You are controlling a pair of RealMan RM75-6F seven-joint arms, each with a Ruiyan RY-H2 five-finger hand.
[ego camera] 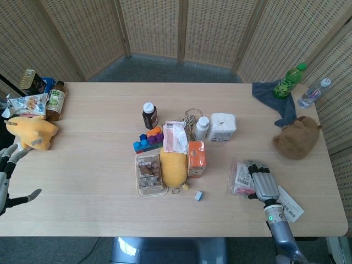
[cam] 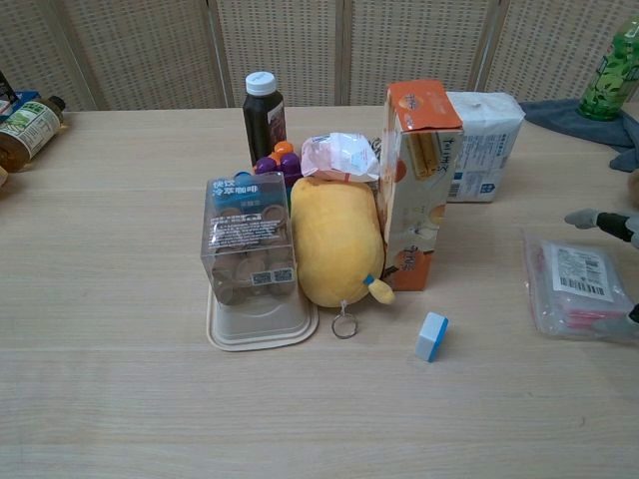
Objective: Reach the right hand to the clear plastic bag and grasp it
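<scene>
The clear plastic bag (ego camera: 238, 177), with a white barcode label and pink contents, lies flat on the table right of the central cluster; the chest view shows the bag (cam: 577, 289) at its right edge. My right hand (ego camera: 262, 185) lies over the bag's right part, fingers stretched toward its far edge. In the chest view only a fingertip (cam: 591, 217) above the bag and another tip at its near right corner show, spread apart with the bag between them. My left hand (ego camera: 7, 175) hovers at the table's left edge, fingers apart and empty.
A white paper tag (ego camera: 290, 203) lies just right of my right hand, and a brown plush (ego camera: 297, 137) sits behind it. Left of the bag stand an orange carton (ego camera: 196, 158), a yellow plush (ego camera: 173, 168) and a small blue block (ego camera: 198, 196).
</scene>
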